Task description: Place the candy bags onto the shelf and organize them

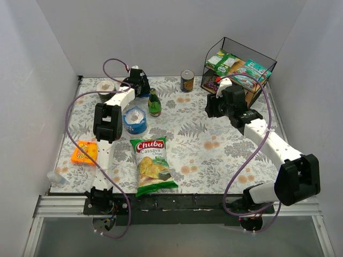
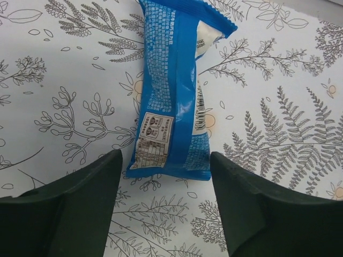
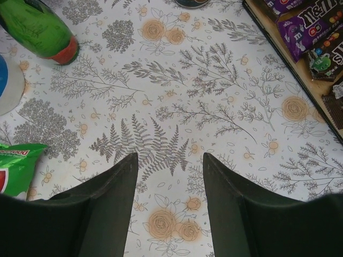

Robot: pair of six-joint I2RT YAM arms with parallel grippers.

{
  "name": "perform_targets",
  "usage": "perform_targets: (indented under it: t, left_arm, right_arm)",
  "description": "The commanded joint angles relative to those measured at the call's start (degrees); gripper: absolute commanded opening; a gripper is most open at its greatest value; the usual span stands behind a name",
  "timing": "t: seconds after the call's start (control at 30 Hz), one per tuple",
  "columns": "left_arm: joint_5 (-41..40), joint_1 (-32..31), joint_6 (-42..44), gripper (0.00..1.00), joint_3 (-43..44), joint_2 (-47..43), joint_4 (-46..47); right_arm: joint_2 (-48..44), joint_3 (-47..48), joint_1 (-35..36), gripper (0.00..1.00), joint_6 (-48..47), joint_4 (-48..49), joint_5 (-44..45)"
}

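The shelf stands upper right in the overhead view, with candy bags on both tiers. A blue packet, probably next, lies top centre of the left wrist view, its lower end between the spread left gripper. It looks light, limp and slick, so pinch across its narrow middle. The right gripper is spread and empty.

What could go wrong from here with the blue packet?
The left hand hangs open over the blue packet, whose glossy film may slip when the hand closes. The green bottle stands close by and could be knocked on the way to the shelf, whose upper board looks crowded.
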Motion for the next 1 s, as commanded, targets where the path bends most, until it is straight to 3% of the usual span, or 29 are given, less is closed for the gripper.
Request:
perform_targets:
  t: [0.0,0.07,0.1,0.23,0.3,0.77,0.97]
  left_arm:
    - [-2.54,-0.38,1.14,0.6,2.36,-0.52,0.08]
    - [-2.63,-0.38,1.75,0.56,2.89,0.18,-0.01]
    - [-2.63,-0.38,1.93,0.46,3.33,0.53,-0.09]
    - [-2.54,-0.47,2.11,0.23,4.21,0.54,-0.62]
    - [-2.36,-0.38,1.93,0.19,4.21,-0.16,-0.71]
    - [-0.43,-0.47,1.4,0.16,4.83,-12.72,-1.24]
    - [5.1,-0.47,1.14,0.19,4.83,-19.05,-0.54]
  right_arm:
    - [-1.33,-0.55,-0.44,0.59,0.08,1.92,-0.08]
    - [-1.6,-0.63,-0.44,0.59,0.08,1.83,-0.25]
    - [-1.6,-0.72,-0.53,0.59,0.08,1.83,-0.25]
    - [-1.95,-0.98,-0.62,0.59,0.25,1.83,-0.52]
    - [-2.04,-1.07,-0.62,0.59,0.25,2.01,-0.61]
    - [-2.91,-1.34,-0.79,0.59,0.69,2.71,-1.31]
    - [-3.53,-1.42,-0.88,0.59,0.96,2.71,-1.75]
